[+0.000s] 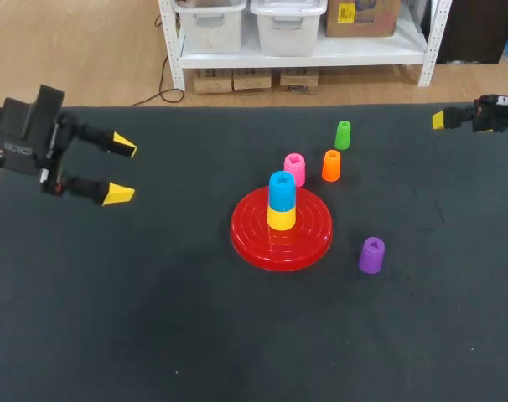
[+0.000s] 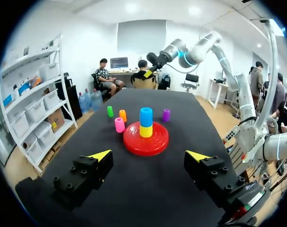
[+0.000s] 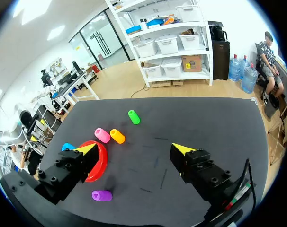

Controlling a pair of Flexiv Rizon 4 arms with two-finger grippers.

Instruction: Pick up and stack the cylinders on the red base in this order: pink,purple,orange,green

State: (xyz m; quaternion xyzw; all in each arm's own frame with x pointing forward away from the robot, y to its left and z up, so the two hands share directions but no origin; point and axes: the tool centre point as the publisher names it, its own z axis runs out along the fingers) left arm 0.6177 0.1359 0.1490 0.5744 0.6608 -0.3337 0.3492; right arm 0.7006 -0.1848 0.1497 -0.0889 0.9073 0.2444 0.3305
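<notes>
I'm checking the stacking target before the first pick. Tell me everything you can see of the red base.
The red base is a round, glossy, plastic-looking disc with concentric ridges. It lies flat on the black table, near its middle. At its centre stands a yellow cylinder with a blue cylinder on top. The pink cylinder stands on the table close by its rim. Nothing else is on the base.

**Stack and strays**

On the round red plastic base (image 1: 254,239), a blue plastic cylinder (image 1: 282,190) sits atop a yellow plastic cylinder (image 1: 281,219). Just behind the base: pink plastic cylinder (image 1: 294,169); right of that, orange cylinder (image 1: 331,165); behind it, green cylinder (image 1: 343,134). Front-right of the base: purple cylinder (image 1: 371,255).
</notes>
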